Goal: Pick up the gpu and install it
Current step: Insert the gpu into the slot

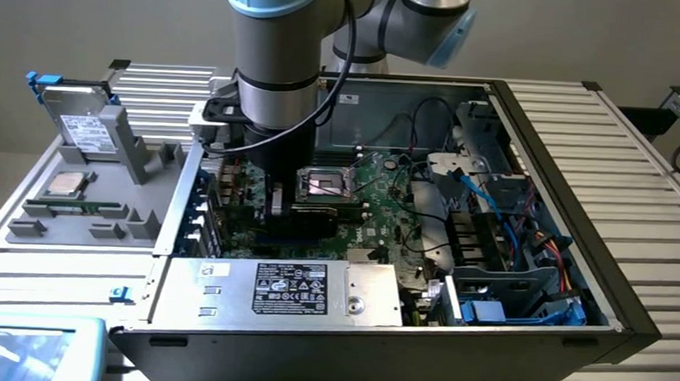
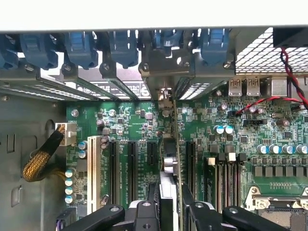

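Closest to the wrist camera, the black linkages of the gripper [image 2: 169, 199] are cut off by the frame edge, and its fingers [image 2: 153, 192] stand pressed on either side of the gpu [image 2: 168, 163], clamped on it. The card shows edge-on, so neither face can be made out. Its lower edge is hidden, and whether it sits fully in a slot on the motherboard [image 2: 130, 120] cannot be told. Its far end meets the rear wall below the blue latches [image 2: 82, 48]. In the exterior view the arm [image 1: 274, 56] drops straight down into the open case [image 1: 614, 283], just toward that view's left of the CPU socket [image 1: 326, 184]. It covers most of the gripper [image 1: 275, 206], with a dark part of the gpu [image 1: 310, 215] showing beside it.
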Tool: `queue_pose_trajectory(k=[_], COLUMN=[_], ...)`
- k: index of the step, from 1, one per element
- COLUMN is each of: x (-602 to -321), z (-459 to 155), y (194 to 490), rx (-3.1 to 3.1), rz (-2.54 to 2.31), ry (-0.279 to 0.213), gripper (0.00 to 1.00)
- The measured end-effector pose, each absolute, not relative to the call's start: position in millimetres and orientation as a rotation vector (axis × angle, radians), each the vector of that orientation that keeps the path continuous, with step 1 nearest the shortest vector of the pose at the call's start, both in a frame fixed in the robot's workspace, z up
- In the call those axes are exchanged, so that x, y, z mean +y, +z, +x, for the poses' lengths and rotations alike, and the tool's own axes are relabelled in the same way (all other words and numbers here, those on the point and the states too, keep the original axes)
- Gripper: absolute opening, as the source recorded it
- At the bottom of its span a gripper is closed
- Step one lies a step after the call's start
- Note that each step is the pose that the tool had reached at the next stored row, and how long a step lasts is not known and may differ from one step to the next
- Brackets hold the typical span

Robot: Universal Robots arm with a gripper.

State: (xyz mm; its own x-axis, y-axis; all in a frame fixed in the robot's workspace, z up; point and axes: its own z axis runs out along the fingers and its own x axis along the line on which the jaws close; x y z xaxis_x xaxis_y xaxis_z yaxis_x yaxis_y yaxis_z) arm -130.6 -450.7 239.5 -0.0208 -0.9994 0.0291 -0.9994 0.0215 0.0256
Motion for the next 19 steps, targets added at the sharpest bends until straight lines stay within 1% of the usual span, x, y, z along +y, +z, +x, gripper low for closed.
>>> queue_pose_trajectory(k=[14,16,17,19], x=[-451.0,-450.9,-451.1,-451.0], z=[-127.6,-132.0,-133.7,-131.5], y=[239.0,238.4,238.0,238.1], rx=[-2.219,-2.22,-2.223,-2.224], rz=[2.171,2.176,2.179,2.177], ry=[0.005,0.01,0.021,0.018], gripper=[0.29,0.29,0.29,0.29])
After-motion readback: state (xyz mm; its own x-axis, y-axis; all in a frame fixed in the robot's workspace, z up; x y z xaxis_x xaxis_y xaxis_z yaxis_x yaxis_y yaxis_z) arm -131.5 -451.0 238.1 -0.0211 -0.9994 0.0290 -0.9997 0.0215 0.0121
